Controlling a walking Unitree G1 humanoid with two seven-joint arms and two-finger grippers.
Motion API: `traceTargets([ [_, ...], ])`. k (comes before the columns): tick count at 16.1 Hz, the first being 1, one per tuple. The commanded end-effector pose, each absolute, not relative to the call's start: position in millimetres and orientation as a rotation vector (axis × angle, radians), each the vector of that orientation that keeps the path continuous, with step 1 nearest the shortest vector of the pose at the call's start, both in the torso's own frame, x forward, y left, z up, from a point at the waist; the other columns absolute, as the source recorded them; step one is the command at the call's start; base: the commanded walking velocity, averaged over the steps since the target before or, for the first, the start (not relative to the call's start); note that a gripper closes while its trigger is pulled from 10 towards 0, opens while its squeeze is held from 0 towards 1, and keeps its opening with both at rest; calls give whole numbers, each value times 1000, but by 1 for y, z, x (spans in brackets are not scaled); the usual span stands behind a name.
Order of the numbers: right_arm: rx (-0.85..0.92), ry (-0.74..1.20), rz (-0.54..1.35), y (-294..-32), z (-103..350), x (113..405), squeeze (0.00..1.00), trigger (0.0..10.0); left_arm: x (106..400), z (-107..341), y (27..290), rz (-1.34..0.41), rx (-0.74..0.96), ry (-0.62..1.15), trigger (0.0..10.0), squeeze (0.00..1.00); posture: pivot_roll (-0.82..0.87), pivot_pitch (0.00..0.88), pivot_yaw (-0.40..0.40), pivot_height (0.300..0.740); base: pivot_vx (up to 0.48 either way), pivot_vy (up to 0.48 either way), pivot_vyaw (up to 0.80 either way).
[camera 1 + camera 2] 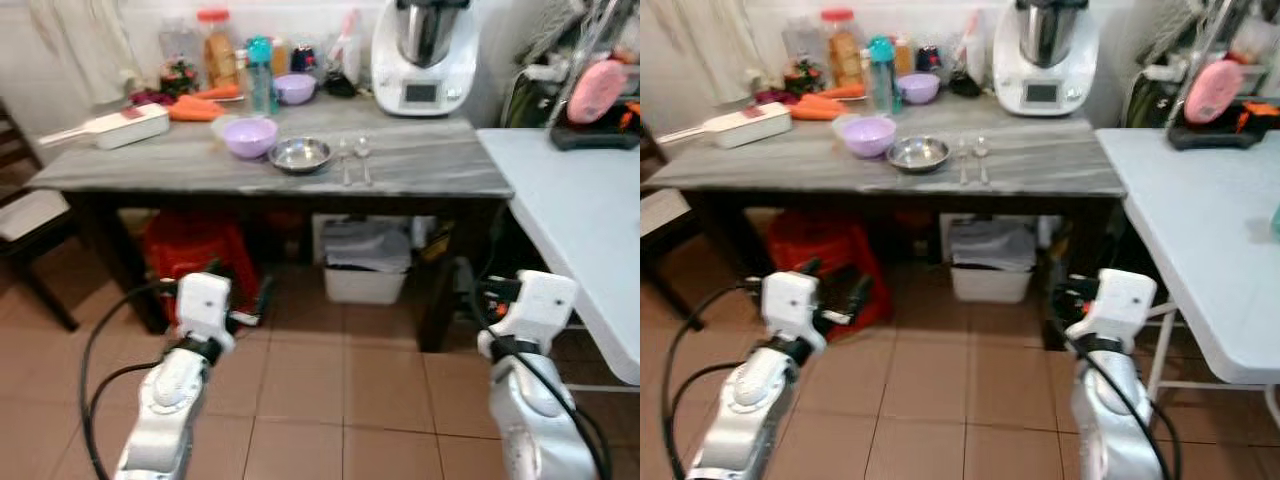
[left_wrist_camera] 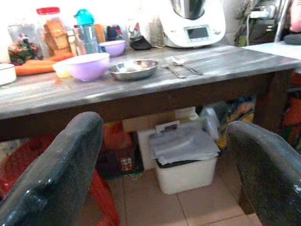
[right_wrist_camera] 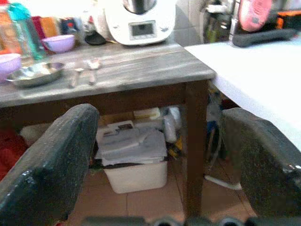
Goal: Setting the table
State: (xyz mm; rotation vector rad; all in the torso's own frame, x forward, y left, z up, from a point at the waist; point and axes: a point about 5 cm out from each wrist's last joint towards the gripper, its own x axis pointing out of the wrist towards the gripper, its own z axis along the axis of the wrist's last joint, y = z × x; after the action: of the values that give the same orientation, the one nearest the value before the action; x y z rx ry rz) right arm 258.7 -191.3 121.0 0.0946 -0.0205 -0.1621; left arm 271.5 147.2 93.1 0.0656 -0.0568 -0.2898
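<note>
Landmark = grey wood-grain table (image 1: 200, 165), seen from robot's standing spot a bit back from its front edge. On it, near front-middle: steel bowl (image 1: 300, 154), w/ lilac bowl (image 1: 250, 137) just beside it on the robot's left, almost touching. On the steel bowl's other side, close by, two spoons (image 1: 355, 160) lie side by side, handles toward the front edge. Toward table's back: 2nd small lilac bowl (image 1: 295, 88), teal-capped bottle (image 1: 260, 75), red-lid jar (image 1: 217, 48), carrots (image 1: 195, 108), and a white grater-type box (image 1: 120, 127) at the left end. White kitchen machine (image 1: 424, 55) stands at back right corner. Under table: white bin (image 1: 365, 262) w/ grey bag, red stool or crate (image 1: 195, 255) to its left. White table (image 1: 580, 210) butts against grey table's right end. Left gripper (image 2: 164, 169) held low in front of table, just above top level, fingers (image 2: 56, 174) spread wide, nothing between them. Right gripper (image 3: 160, 165) same: before the table's right end, above top level, fingers (image 3: 51, 165) wide apart, holding nothing. Both well apart from the dishes. Floor = tan tiles (image 1: 340, 400).
</note>
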Motion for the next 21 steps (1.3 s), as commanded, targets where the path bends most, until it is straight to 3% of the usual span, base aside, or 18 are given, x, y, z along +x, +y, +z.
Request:
traceTargets([
  [1,102,-12,-166,-191,120,260,0,10000,273,97,150,-293,76,-69,10000,0,-106,0,8,740,0,-281,0],
  [21,99,0,-165,-187,116,261,0,10000,274,96,147,-327,78,-59,10000,0,-108,0,18,740,0,-331,0],
])
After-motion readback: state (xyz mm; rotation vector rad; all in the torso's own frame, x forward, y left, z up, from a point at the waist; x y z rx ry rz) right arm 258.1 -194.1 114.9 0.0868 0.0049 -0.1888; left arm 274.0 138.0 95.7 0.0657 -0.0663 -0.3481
